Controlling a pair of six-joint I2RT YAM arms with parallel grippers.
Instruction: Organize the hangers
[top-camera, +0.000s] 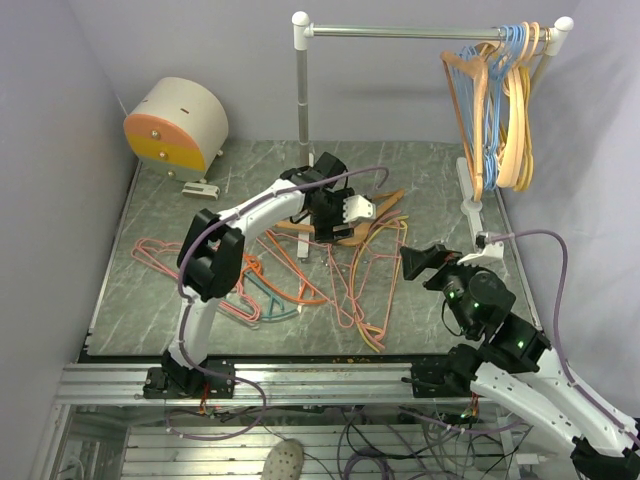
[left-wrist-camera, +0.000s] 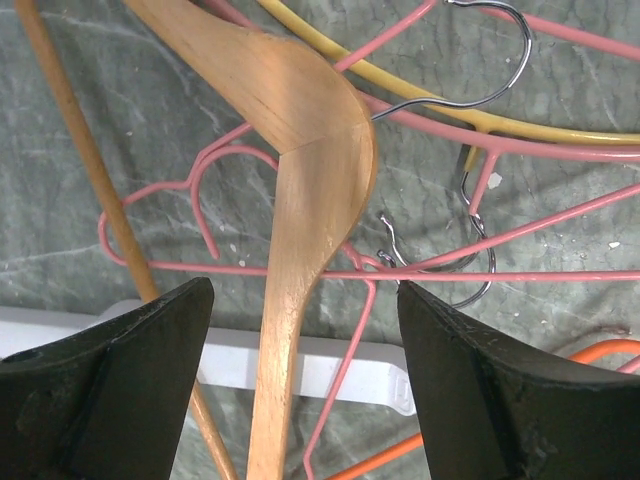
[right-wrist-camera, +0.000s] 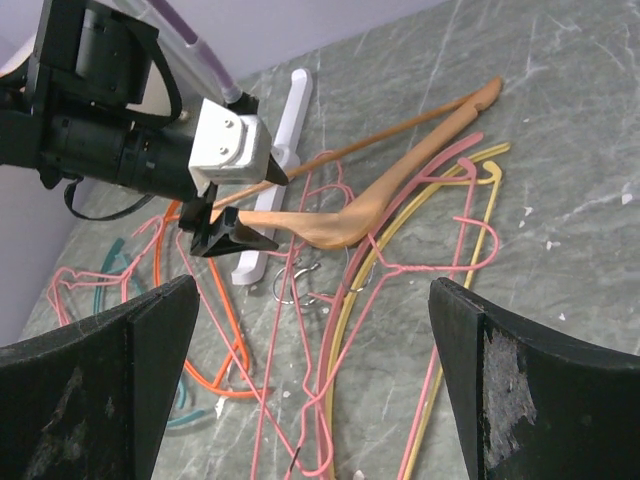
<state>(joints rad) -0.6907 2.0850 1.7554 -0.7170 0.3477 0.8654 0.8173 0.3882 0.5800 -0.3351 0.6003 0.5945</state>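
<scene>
Top external alone: rail (top-camera: 400, 31) with light-blue bunch (top-camera: 492, 140), beyond strewn hangers (top-camera: 350, 238)

Overhead and both close wrist views share wooden hanger (left-wrist-camera: 310, 170).

Grey marbled table (top-camera: 120, 300) with loose hangers spread on it

At the back left corner stands a round box (top-camera: 180, 120) with orange and yellow fronts. In the middle, pink hangers (left-wrist-camera: 520, 275), a yellow hanger (left-wrist-camera: 400, 88), an orange hanger (right-wrist-camera: 200, 375) and a teal hanger (right-wrist-camera: 100, 285) lie tangled, and a wooden hanger (left-wrist-camera: 310, 180) lies across them, beside a white foot (right-wrist-camera: 285, 120) of the rack.
</scene>
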